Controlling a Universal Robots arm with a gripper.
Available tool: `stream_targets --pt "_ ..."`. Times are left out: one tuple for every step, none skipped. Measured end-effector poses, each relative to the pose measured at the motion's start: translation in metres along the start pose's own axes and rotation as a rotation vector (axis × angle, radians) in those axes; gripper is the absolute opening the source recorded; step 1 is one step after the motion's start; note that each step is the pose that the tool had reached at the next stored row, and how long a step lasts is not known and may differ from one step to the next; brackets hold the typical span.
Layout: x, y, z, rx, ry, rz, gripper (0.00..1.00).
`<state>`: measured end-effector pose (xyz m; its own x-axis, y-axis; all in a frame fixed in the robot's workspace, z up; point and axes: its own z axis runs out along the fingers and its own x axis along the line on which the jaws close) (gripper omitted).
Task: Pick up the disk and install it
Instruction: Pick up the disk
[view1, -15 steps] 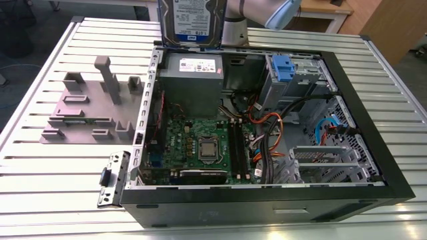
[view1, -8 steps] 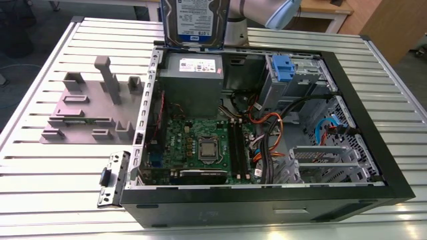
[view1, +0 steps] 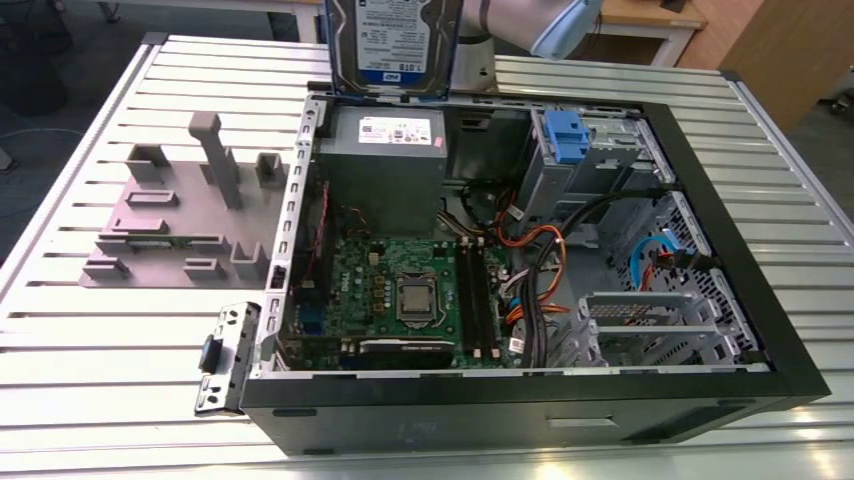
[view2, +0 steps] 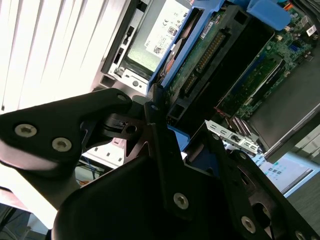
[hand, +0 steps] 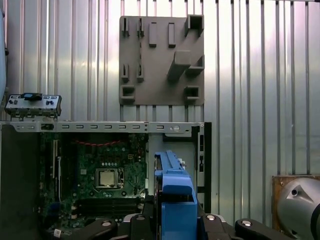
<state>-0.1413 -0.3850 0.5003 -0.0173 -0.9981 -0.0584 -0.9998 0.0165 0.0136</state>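
exterior view: the disk (view1: 394, 40) hangs upright in the air above the far rim of the open computer case (view1: 534, 415), with its white-and-blue label towards the camera. it is directly over the grey power supply (view1: 387, 150) and apart from it. a pale joint of the arm (view1: 561, 25) sits just to the exterior view's right of the disk. inside the case lie the green motherboard (view1: 400, 290) and, to the exterior view's right of the power supply, a metal drive cage with a blue latch (view1: 567, 135). the case rests on a slatted metal table (view1: 80, 330). a grey fixture plate (view1: 160, 225) with upright posts lies on the table at the exterior view's left, near the case. a small metal bracket (view1: 227, 355) lies just beside the case's near corner. second wrist view: the gripper (view2: 182, 117) holds the disk by one end, showing the green circuit board on its underside and the blue plastic frame along its edge. the black fingers (view2: 162, 145) are closed against the frame from either side, pinching it. first wrist view: the blue frame of the disk stands between the gripper's black parts, above the case's open interior.
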Motion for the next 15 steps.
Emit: stream_targets --pt "0.0002 -0.0002 0.0001 0.0001 -0.0001 0.0 0.36" --pt "0.0004 -0.0005 0.0001 0.0 -0.0001 0.0 0.36" --pt "0.0005 -0.0009 0.0001 0.0 0.0 0.0 0.36" --pt "0.0007 -0.0013 0.0001 0.0 0.0 0.0 0.36" --pt "0.0009 -0.0017 0.0001 -0.0001 0.0001 0.0 0.36" --pt "0.001 -0.0021 0.0001 -0.0001 0.0001 0.0 0.36" --pt "0.0011 -0.0025 0.0003 0.0001 -0.0001 0.0 0.36" --pt "0.0012 -0.0029 0.0004 0.0002 -0.0002 0.0 0.36" --pt "0.0012 -0.0033 0.0004 0.0001 -0.0002 0.0 0.36" --pt "0.0013 -0.0036 0.0004 0.0001 -0.0001 0.0 0.36" --pt "0.0013 -0.004 0.0005 0.0 0.0 0.0 0.36" --pt "0.0013 -0.0042 0.0005 0.0 0.0 0.0 0.36" --pt "0.0014 -0.0045 0.0006 0.0001 -0.0001 0.0 0.36" --pt "0.0014 -0.0047 0.0006 0.0 0.0 0.0 0.36" --pt "0.0014 -0.005 0.0007 0.0001 0.0 0.0 0.36"
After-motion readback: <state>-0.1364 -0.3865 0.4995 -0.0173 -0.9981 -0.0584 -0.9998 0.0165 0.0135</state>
